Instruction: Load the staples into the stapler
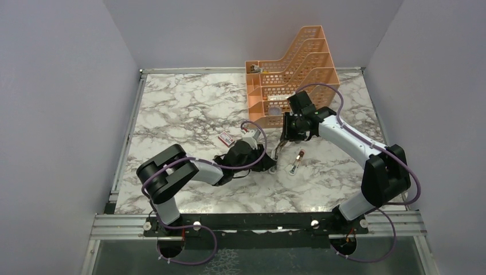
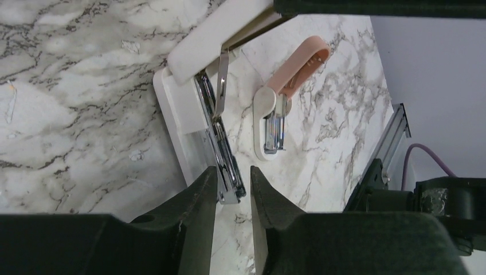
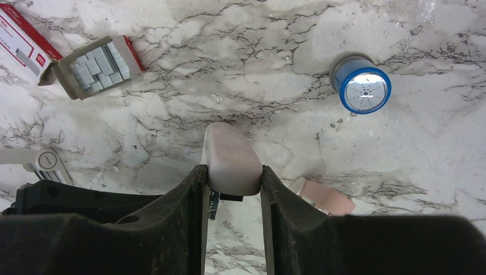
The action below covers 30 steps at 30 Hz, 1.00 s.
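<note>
The white stapler lies open on the marble. Its base (image 2: 175, 123) and chrome magazine rail (image 2: 220, 143) show in the left wrist view, and its top cover (image 2: 220, 34) is lifted. My left gripper (image 2: 234, 189) is slightly open around the rail's end; one finger touches it and the other stands apart. My right gripper (image 3: 232, 177) is shut on the rounded end of the stapler's cover (image 3: 231, 157). The staples (image 3: 94, 66) lie as grey strips in a cardboard tray next to the red box (image 3: 23, 43). In the top view both grippers, left (image 1: 273, 166) and right (image 1: 281, 148), meet at mid-table.
A small pink and white stapler lies right of the white stapler and shows in the top view (image 1: 297, 162). A small blue cylinder (image 3: 361, 86) stands beyond. An orange file rack (image 1: 289, 74) stands at the back. The red box (image 1: 227, 138) lies left of the grippers.
</note>
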### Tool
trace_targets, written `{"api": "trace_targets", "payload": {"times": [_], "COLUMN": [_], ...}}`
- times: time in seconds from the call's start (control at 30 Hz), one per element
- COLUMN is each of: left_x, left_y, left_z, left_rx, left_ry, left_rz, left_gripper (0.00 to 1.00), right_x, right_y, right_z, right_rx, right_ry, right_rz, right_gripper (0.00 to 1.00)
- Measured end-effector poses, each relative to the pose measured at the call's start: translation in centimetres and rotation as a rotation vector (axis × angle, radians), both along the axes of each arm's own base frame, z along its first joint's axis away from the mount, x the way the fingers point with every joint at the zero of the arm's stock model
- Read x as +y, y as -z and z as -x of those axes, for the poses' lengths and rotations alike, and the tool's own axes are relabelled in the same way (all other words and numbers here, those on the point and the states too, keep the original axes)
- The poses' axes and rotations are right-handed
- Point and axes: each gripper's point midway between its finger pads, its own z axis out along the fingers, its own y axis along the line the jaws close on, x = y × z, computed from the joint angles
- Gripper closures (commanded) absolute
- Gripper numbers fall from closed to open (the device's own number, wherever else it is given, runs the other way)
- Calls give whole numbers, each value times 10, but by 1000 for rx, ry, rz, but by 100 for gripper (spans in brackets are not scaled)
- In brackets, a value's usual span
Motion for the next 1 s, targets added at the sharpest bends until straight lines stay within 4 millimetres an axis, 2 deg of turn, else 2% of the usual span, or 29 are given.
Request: {"api": "trace_targets", "payload": {"times": [0.13, 0.3, 0.43, 0.67, 1.0], "left_x": [-6, -5, -7, -10, -8], "left_y": [0, 16, 15, 16, 19], "left_z": [-8, -8, -10, -11, -12], "left_rx": [4, 38, 37, 40, 44], "left_ry": [-19, -27, -28, -30, -39], "left_rz": [5, -19, -14, -4, -6], "left_gripper": [71, 68, 64, 63, 63], "right_x": [0, 1, 1, 2, 6], "right_y": [1, 1, 1, 1, 5], "right_z": [0, 0, 0, 0, -5], "right_rx": [2, 1, 0, -4, -6], "right_ry": [0, -3, -2, -17, -25], "right_rz": [2, 4, 6, 8, 9], "right_gripper": [62, 62, 60, 54, 54]}}
